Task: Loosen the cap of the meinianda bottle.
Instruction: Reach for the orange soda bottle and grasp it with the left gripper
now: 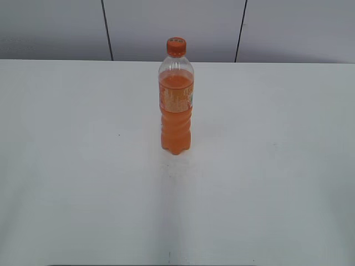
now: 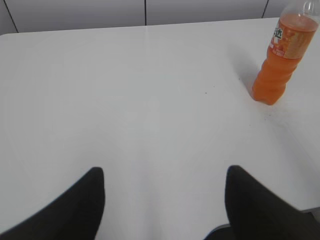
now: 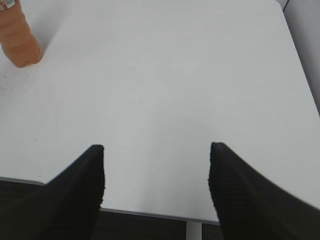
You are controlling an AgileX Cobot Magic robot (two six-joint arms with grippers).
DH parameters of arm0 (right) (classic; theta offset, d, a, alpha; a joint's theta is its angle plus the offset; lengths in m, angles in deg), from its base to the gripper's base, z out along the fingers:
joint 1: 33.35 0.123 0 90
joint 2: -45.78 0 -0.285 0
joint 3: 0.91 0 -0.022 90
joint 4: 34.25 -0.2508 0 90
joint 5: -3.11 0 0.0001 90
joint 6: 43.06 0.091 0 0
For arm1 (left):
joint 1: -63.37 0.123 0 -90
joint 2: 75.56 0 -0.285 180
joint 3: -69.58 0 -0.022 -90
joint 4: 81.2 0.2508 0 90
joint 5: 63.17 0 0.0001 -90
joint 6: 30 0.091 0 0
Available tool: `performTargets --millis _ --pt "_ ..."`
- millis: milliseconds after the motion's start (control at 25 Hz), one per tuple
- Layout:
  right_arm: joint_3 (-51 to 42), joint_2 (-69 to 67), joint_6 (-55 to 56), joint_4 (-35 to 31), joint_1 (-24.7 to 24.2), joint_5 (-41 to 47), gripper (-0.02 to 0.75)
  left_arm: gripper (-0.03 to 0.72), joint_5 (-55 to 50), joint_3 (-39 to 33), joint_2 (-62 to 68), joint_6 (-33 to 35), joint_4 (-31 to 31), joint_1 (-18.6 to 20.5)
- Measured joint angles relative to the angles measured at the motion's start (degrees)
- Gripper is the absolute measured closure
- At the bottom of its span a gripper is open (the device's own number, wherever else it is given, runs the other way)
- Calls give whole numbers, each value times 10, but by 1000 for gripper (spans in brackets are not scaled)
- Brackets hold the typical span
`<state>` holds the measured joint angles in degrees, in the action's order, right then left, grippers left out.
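Note:
The meinianda bottle [image 1: 176, 105] stands upright on the white table [image 1: 83, 166], a little beyond its middle, with orange drink and an orange label. Its orange cap [image 1: 176, 46] sits on the neck. The bottle also shows at the top right of the left wrist view [image 2: 282, 60], its cap cut off there, and its base shows at the top left of the right wrist view [image 3: 19, 42]. My left gripper [image 2: 164, 172] is open and empty, well short of the bottle. My right gripper [image 3: 156, 150] is open and empty over the table's near edge. Neither gripper shows in the exterior view.
A grey panelled wall [image 1: 177, 27] runs behind the table. The table's right edge [image 3: 300, 60] and near edge [image 3: 150, 214] show in the right wrist view, with dark floor below.

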<state>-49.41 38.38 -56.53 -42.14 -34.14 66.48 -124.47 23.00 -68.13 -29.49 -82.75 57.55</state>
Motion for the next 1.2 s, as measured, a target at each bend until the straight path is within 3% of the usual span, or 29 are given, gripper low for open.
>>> performTargets --millis 1200 --pt "0 0 0 0 0 0 247 223 0 0 0 0 1 0"
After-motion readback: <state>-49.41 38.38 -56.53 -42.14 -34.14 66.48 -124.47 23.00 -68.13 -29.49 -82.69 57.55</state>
